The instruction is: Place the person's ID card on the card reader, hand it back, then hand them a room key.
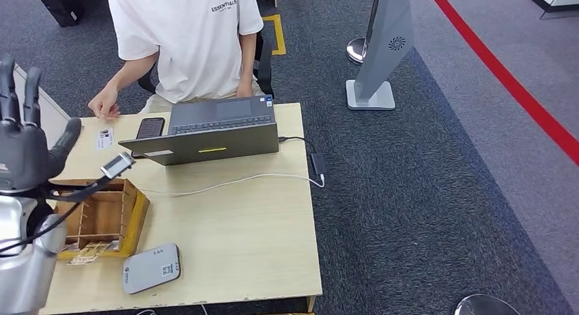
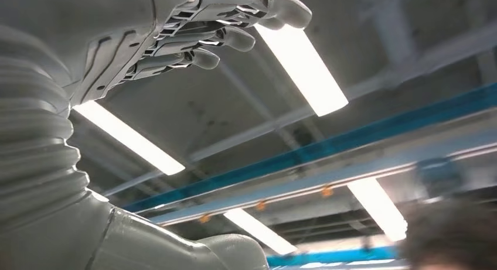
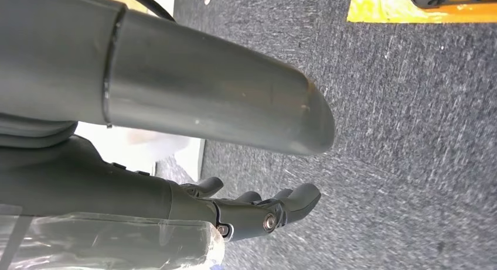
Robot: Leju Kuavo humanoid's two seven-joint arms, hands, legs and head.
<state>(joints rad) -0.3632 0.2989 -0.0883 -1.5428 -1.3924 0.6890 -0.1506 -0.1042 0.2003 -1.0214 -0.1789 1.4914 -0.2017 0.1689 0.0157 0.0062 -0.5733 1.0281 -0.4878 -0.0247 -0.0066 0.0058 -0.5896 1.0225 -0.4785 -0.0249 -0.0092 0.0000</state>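
Above the table's left edge [image 1: 300, 192], left hand [image 1: 27, 147] raised, empty, fingers spread; best reach toward the table by the phone for the ID card [image 1: 104, 138].

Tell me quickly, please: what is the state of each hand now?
Left hand: raised, fingers apart, holding nothing.
Right hand: hanging over the carpet, holding nothing; fingers look loosely extended.

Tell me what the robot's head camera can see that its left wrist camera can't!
Head view alone: the pale wooden table, the open grey laptop, the black phone, the flat grey card reader, the wooden compartment box and a person in a white T-shirt. Left wrist view alone: long bright ceiling lights and a blue ceiling beam. Both show the raised left hand, its fingers apart, holding nothing.
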